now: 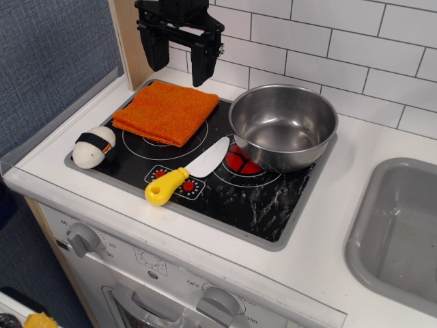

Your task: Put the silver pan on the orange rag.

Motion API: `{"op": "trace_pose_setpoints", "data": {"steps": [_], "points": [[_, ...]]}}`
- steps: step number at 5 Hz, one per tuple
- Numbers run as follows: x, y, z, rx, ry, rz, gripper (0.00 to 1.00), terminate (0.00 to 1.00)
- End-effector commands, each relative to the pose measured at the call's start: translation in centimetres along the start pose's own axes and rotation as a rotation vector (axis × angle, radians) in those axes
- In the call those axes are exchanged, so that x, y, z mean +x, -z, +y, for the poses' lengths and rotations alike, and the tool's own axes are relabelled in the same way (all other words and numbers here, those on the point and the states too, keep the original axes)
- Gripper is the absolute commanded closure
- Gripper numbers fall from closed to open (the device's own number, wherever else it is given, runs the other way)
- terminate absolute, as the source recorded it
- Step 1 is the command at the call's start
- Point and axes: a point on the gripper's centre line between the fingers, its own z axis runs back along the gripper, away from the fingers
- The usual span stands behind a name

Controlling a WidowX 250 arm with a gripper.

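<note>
Near edge: oven front with grey knobs (84, 238) under the white counter lip (171, 239).

On the black stovetop (263, 201), front left burner area: toy knife (186, 173), yellow handle toward the front, pale blade pointing back-right, tip just beside the pan's base. Left edge of the stovetop: white rice-ball-looking toy (94, 146) with a dark band and a small orange spot, lying partly on the stovetop rim.

Right, sunk into the counter: grey sink basin (399, 232), well apart from the stovetop.

Mid/back right of the stovetop: silver pan (283, 126), upright, nothing inside, sitting over the red burner marking, its right side near the stovetop edge. Not on the cloth; a strip of bare stovetop shows between them.

Back left of the stovetop: orange rag (166, 111), folded flat, over the rear-left burner ring, one corner reaching toward the pan.

Behind and above the rag: gripper (179, 56), black, hanging in the air in front of the white tile wall (328, 48), fingers pointing down and spread apart, nothing between them. It's clear of both rag and pan, closer to the rag.
</note>
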Motion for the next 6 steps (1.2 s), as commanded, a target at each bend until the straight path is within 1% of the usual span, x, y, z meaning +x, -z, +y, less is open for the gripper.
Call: {"op": "trace_pose_setpoints", "data": {"steps": [1, 2, 3, 4, 5, 6], "points": [[0.0, 0.0, 0.0, 0.000, 0.000, 0.000, 0.00, 0.00], [1.3, 1.2, -1.1, -0.051, 0.047, 0.004, 0.00, 0.00], [3.0, 3.1, -2.2, -0.069, 0.062, 0.021, 0.00, 0.00], [4.8, 4.9, -3.4, -0.076, 0.075, 0.012, 0.00, 0.00], [5.9, 6.1, -4.7, -0.074, 0.101, 0.018, 0.00, 0.00], [6.2, 6.7, -5.4, -0.059, 0.113, 0.033, 0.00, 0.00]]}}
